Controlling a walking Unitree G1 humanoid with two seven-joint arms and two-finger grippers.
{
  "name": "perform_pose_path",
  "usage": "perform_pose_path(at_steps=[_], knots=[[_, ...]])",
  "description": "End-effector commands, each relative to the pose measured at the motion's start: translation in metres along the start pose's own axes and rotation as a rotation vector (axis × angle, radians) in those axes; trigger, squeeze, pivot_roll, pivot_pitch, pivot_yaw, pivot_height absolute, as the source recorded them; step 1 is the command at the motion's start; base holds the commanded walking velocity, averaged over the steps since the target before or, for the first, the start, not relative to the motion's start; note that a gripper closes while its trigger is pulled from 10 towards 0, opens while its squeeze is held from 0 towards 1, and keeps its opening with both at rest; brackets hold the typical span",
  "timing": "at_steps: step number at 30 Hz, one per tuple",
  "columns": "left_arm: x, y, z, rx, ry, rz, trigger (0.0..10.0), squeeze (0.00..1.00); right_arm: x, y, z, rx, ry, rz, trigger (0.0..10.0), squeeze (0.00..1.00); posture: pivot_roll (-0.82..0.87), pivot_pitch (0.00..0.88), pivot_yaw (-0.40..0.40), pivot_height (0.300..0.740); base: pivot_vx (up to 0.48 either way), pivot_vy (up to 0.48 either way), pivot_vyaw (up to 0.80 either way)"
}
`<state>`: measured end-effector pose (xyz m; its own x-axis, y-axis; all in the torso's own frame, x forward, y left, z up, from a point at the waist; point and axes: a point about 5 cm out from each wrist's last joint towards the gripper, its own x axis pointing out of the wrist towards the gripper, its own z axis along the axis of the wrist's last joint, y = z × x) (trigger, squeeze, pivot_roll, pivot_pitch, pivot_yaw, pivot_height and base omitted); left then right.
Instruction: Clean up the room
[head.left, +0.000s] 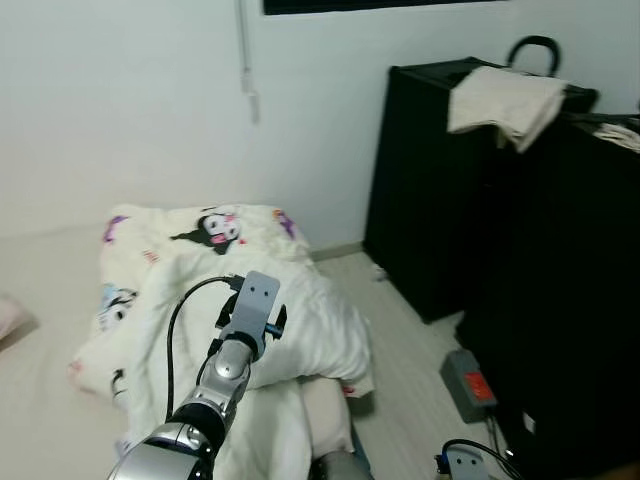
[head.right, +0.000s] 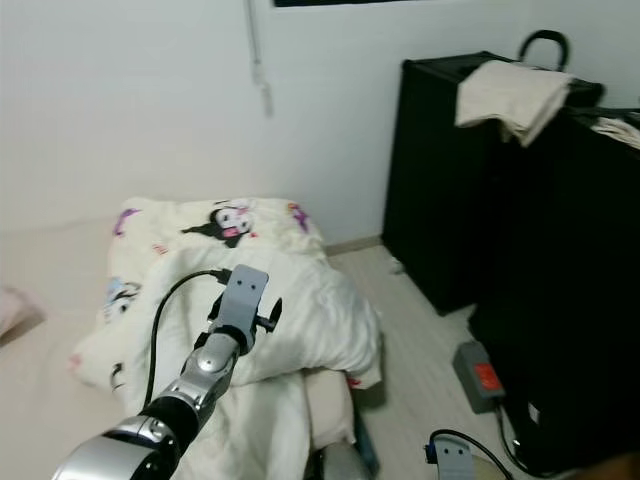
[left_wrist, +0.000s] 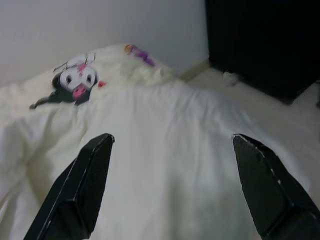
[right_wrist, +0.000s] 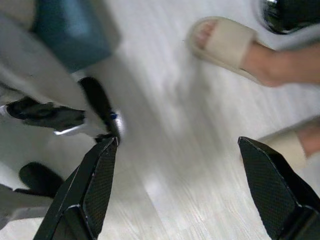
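Note:
A white duvet with cartoon prints lies rumpled on a low mattress in front of me. My left arm reaches out over it, and its camera looks down on the white fabric. The left gripper is open just above the duvet, with nothing between its fingers. My right gripper hangs low at my side over the pale wood floor, open and holding nothing.
A tall black cabinet stands at the right with a beige cloth draped on top. A grey box with a red label lies on the floor beside it. A person's feet in beige slippers stand close to my right gripper.

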<state>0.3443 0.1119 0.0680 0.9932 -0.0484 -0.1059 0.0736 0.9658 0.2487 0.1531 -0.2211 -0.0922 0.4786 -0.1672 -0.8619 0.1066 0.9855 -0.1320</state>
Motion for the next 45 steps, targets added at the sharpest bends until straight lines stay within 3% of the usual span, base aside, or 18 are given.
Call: perform_pose_path(at_steps=[1,4,8,11,12,13,15,16,18,21,26,30,31,35,36,39,40,45], knots=[[0.003,0.017,-0.002,0.040,0.034,0.094,10.0,0.00,0.000,0.001,-0.002,0.023,-0.008,-0.002,10.0,0.00,-0.22,0.000,0.009,0.626,0.000,0.000,0.00],[0.004,0.027,-0.002,0.051,0.045,0.146,10.0,0.00,-0.001,0.002,-0.004,0.032,-0.007,0.001,10.0,0.00,-0.22,0.000,0.014,0.626,0.000,0.000,0.00],[0.002,0.075,-0.013,0.036,0.113,0.289,10.0,0.00,-0.002,0.008,-0.010,0.034,-0.005,0.022,10.0,0.00,-0.22,0.000,0.020,0.626,0.000,0.000,0.00],[-0.001,0.088,-0.017,0.006,0.133,0.314,10.0,0.00,-0.002,0.009,-0.010,0.028,-0.007,0.031,10.0,0.00,-0.22,0.000,0.021,0.626,0.000,0.000,0.00],[-0.003,0.100,-0.021,-0.005,0.149,0.328,10.0,0.00,-0.002,0.011,-0.010,0.026,-0.012,0.041,10.0,0.00,-0.22,0.000,0.022,0.626,0.000,0.000,0.00],[-0.011,0.127,-0.029,0.010,0.181,0.357,10.0,0.00,-0.002,0.016,-0.007,0.016,-0.032,0.066,10.0,0.00,-0.23,0.026,0.021,0.626,0.000,0.000,0.00],[-0.014,0.136,-0.031,0.018,0.191,0.366,10.0,0.00,-0.002,0.017,-0.006,0.012,-0.040,0.075,10.0,0.00,-0.23,0.026,0.021,0.626,0.000,0.000,0.00],[-0.018,0.148,-0.033,0.037,0.197,0.368,10.0,0.00,-0.002,0.020,-0.004,-0.001,-0.058,0.090,10.0,0.00,-0.23,0.093,0.019,0.626,0.000,0.000,0.00],[-0.021,0.156,-0.034,0.052,0.202,0.372,10.0,0.00,-0.002,0.022,-0.002,-0.010,-0.074,0.102,10.0,0.00,-0.23,0.104,0.019,0.626,0.000,0.000,0.00],[-0.033,0.181,-0.041,0.008,0.220,0.381,10.0,0.00,-0.003,0.025,0.006,-0.023,-0.146,0.139,10.0,0.00,-0.24,0.199,0.018,0.626,0.000,0.000,0.00],[-0.035,0.193,-0.036,-0.059,0.183,0.369,10.0,0.00,-0.006,0.025,0.017,0.001,-0.244,0.161,10.0,0.00,-0.25,0.289,0.019,0.626,0.000,0.000,0.00],[-0.018,0.200,0.009,-0.175,-0.043,0.224,10.0,0.00,-0.018,0.028,0.040,0.022,-0.413,0.200,10.0,0.00,-0.25,0.360,0.018,0.626,0.000,0.000,0.00],[-0.018,0.200,0.009,-0.175,-0.043,0.224,10.0,0.00,-0.018,0.028,0.040,0.022,-0.413,0.200,10.0,0.00,-0.25,0.360,0.018,0.626,0.000,0.000,0.00],[-0.004,0.201,0.052,-0.193,-0.208,0.124,10.0,0.00,-0.028,0.034,0.061,0.036,-0.511,0.224,10.0,0.00,-0.23,0.397,0.028,0.626,0.000,0.000,0.00],[0.000,0.200,0.068,-0.169,-0.256,0.103,10.0,0.00,-0.032,0.038,0.071,0.038,-0.552,0.238,10.0,0.00,-0.23,0.409,0.034,0.626,0.000,0.000,0.00],[0.004,0.202,0.086,-0.089,-0.294,0.126,10.0,0.00,-0.042,0.048,0.081,0.049,-0.609,0.279,10.0,0.00,-0.23,0.443,0.053,0.626,0.000,0.000,0.00],[0.004,0.202,0.086,-0.089,-0.294,0.126,10.0,0.00,-0.042,0.048,0.081,0.049,-0.609,0.279,10.0,0.00,-0.23,0.443,0.053,0.626,0.000,0.000,0.00],[0.008,0.202,0.104,0.087,-0.311,0.168,10.0,0.00,-0.067,0.063,0.082,0.068,-0.656,0.378,10.0,0.00,-0.24,0.480,0.071,0.626,0.000,0.000,0.00]])
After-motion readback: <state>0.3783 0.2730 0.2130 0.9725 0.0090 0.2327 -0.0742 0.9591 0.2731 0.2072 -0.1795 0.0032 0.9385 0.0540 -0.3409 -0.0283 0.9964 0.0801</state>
